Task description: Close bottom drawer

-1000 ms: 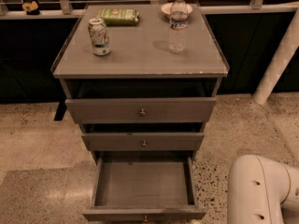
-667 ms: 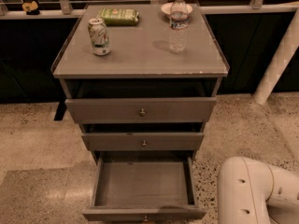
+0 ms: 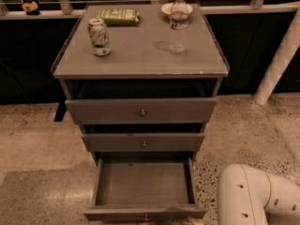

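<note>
The grey cabinet (image 3: 140,55) has three drawers. The bottom drawer (image 3: 144,182) is pulled far out toward me, and its plain grey box is empty. Its thin front panel with a small round knob (image 3: 146,216) lies at the bottom edge of the view. The middle drawer (image 3: 143,143) and the top drawer (image 3: 140,110) each stand slightly out. A white arm segment (image 3: 255,196) shows, at the lower right, just right of the bottom drawer. My gripper's fingertips just show at the bottom edge.
On the cabinet top stand a soda can (image 3: 99,36), a clear water bottle (image 3: 178,25), a green snack bag (image 3: 118,16) and a small bowl (image 3: 165,7). A white post (image 3: 281,55) leans at the right. Speckled floor lies on both sides.
The white arm segment has shifted left, closer to the bottom drawer's right side. The drawers and the things on top have not moved.
</note>
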